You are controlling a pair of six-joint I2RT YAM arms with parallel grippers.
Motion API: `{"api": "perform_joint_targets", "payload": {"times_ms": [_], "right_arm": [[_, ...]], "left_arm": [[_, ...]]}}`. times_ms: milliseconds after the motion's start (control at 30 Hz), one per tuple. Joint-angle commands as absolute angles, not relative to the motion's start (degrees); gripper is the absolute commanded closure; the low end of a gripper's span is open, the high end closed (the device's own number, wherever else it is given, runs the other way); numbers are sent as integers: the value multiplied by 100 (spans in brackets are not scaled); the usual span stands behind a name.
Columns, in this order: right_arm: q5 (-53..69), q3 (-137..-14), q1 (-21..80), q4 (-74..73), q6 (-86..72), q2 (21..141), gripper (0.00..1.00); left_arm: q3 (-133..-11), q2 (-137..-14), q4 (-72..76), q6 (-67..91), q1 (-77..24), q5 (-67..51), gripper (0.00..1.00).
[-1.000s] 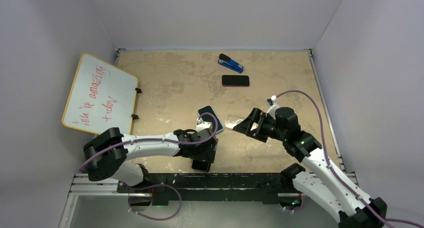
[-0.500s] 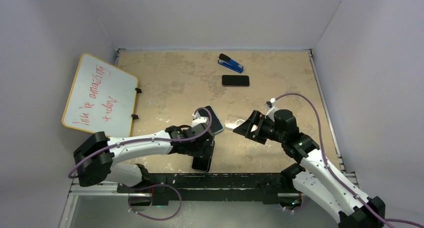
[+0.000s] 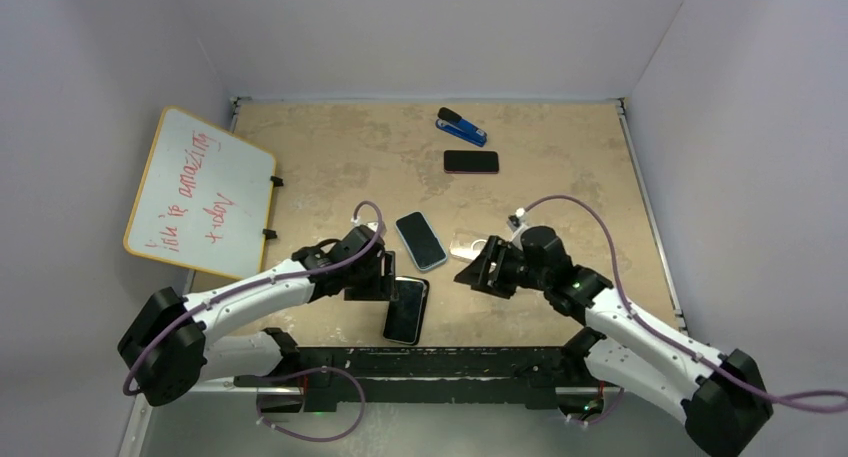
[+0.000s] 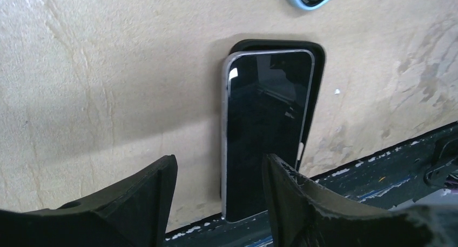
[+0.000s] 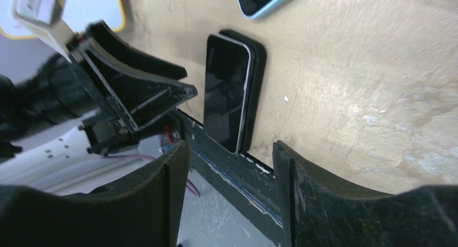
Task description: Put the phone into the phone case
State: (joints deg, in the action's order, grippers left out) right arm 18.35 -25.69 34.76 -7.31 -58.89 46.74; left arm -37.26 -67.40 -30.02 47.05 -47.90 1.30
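Two pincers, both spread, nothing between the fingers of either. Left pincer (image 4: 220, 158) hung low over the counter (image 3: 330, 167) near its near edge, just left of the phone (image 4: 267, 128), not touching it. Right pincer (image 5: 229, 145) sat on the other side of the phone, apart from it, fingers pointing toward it and the near edge.

Phone lay screen up on the black case (image 4: 281, 44) at the near edge of the counter, about mid-width. Case rim showed past the phone's far end and along one long side, so the phone sat shifted to one side of the case. Couldn't tell if it was pressed in fully.

Blue-cased phone (image 3: 420, 240) lay screen up just beyond it, toward the middle of the counter. Clear case (image 3: 467, 245) was beside that one, hard to make out. Second black phone (image 3: 471, 161) lay further back, with the blue stapler (image 3: 461, 127) near the far edge behind it. Whiteboard (image 3: 200, 192) with red writing leaned tilted at the left edge.
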Motion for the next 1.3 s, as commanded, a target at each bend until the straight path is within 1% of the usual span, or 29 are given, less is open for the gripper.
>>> {"api": "perform_joint_targets", "payload": {"times_ms": [0,67,167,233,400,567,733,867,1067,1267], "right_arm": [[1171,-2728,4209,-244,-6086,5258,41],[847,-2676,4589,-39,-6352,5450,46],[422,-2366,5047,677,-6749,5611,52],[387,-2320,5205,946,-6834,5896,53],[333,-2620,5621,1088,-6745,6734,53],[103,-2711,5903,1270,-6784,7168,54],[26,-2678,5950,1630,-6764,7604,56],[52,-2770,5948,1786,-6727,7933,57],[55,-2903,5950,2049,-6549,8349,59],[255,-3060,5944,2210,-6226,8593,65]], "left_arm": [[-3404,-6665,-2370,4450,-4473,-729,41],[-3319,-6659,-2283,4412,-4436,-847,42],[-3190,-6728,-2263,4383,-4406,-884,48],[-3088,-6756,-2168,4406,-4403,-963,52],[-2912,-6763,-1944,4381,-4410,-1081,59],[-2871,-6835,-1713,4259,-4416,-1289,69],[-2797,-6809,-1544,4265,-4412,-1383,78],[-2752,-6839,-1412,4291,-4421,-1451,81],[-2527,-6916,-826,4424,-4459,-1757,87],[-2399,-6858,-335,4591,-4586,-1883,87]]}}
